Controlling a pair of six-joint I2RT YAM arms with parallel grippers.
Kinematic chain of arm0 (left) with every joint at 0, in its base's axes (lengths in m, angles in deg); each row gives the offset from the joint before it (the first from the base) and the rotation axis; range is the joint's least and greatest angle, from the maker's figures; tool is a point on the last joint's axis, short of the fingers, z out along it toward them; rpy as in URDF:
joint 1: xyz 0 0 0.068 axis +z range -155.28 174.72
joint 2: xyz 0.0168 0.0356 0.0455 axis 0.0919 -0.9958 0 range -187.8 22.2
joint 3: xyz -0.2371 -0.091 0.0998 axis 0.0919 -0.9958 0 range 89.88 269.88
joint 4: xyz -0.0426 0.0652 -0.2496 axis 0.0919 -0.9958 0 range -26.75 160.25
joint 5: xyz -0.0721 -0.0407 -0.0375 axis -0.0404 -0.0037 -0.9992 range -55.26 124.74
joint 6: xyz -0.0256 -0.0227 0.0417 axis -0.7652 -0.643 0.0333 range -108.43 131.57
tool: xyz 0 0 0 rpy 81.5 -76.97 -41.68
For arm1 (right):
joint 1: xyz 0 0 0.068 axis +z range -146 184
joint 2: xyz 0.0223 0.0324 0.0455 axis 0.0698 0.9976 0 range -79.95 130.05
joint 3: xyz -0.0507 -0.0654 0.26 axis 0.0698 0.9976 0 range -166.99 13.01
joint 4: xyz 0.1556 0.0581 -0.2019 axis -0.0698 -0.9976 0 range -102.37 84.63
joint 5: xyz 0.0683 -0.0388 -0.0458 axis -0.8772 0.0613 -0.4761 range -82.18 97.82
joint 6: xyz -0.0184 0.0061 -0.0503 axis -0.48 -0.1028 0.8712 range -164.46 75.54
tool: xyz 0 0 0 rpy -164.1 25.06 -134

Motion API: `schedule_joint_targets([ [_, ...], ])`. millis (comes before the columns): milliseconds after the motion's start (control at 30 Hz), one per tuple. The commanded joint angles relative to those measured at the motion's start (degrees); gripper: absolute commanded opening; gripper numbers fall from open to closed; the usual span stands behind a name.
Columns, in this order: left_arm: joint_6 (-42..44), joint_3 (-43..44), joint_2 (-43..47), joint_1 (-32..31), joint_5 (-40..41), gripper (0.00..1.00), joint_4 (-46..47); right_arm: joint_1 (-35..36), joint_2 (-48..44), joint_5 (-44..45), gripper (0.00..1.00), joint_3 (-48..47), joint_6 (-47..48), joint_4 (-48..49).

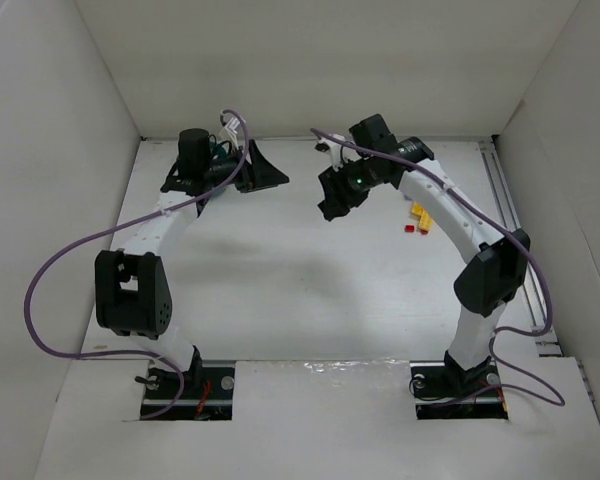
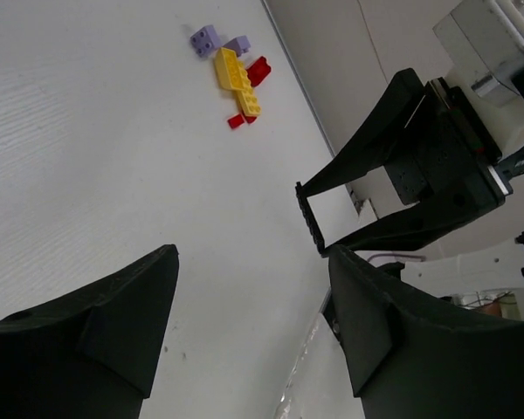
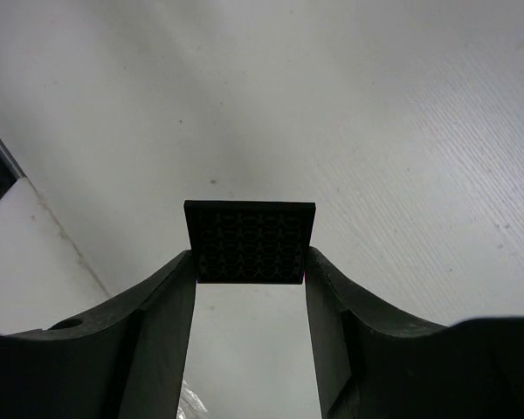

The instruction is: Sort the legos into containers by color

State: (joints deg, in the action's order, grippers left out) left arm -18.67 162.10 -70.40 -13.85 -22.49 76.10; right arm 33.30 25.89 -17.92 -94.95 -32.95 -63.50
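Observation:
The legos lie in a small cluster on the white table at the right: yellow [image 1: 419, 214] and red [image 1: 410, 229] bricks. The left wrist view shows them better: two pale purple bricks [image 2: 206, 39], a yellow brick [image 2: 236, 77] and red pieces [image 2: 259, 69]. My right gripper [image 1: 333, 200] is raised at mid-table, left of the cluster. It is shut on a black square studded plate [image 3: 250, 240], which shows edge-on in the left wrist view [image 2: 309, 218]. My left gripper [image 1: 264, 176] is open and empty [image 2: 251, 262], facing the right one. The teal bowl is partly in view behind the left gripper.
White walls enclose the table on the left, back and right. A metal rail [image 1: 501, 190] runs along the right edge. Purple cables [image 1: 40, 290] loop off both arms. The arm bases stand at the near edge.

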Motion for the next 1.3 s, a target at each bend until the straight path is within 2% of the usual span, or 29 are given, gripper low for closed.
schedule_joint_targets([
  [0, -1.0, 1.1, 0.6, -1.7, -2.6, 0.63, 1.5, 3.2, -0.8, 2.9, 0.23, -1.7, -2.8, 5.0],
  [67, 0.8, 3.3, -1.3, -2.4, -3.3, 0.57, -1.7, 4.5, -0.3, 4.0, 0.23, -2.2, -2.8, 5.5],
  [167, 4.0, 5.8, -2.6, -3.9, -3.3, 0.56, -5.5, 6.3, -0.3, 6.0, 0.23, -2.3, -3.3, 6.7],
  [567, 7.3, 6.4, -4.4, -6.4, -6.4, 0.40, -9.2, 8.9, 0.8, 11.0, 0.23, -3.5, -3.3, 8.4],
  [1033, 10.9, 7.0, -5.5, -7.5, -8.3, 0.37, -13.0, 10.0, 1.3, 12.6, 0.23, -3.5, -2.3, 8.4],
  [1200, 10.9, 7.0, -5.5, -7.5, -8.3, 0.23, -13.5, 10.6, 1.3, 13.7, 0.23, -3.5, -2.3, 8.9],
  [1267, 11.4, 7.0, -5.5, -7.5, -7.8, 0.21, -13.5, 10.6, 1.3, 14.3, 0.23, -3.5, -2.3, 9.5],
])
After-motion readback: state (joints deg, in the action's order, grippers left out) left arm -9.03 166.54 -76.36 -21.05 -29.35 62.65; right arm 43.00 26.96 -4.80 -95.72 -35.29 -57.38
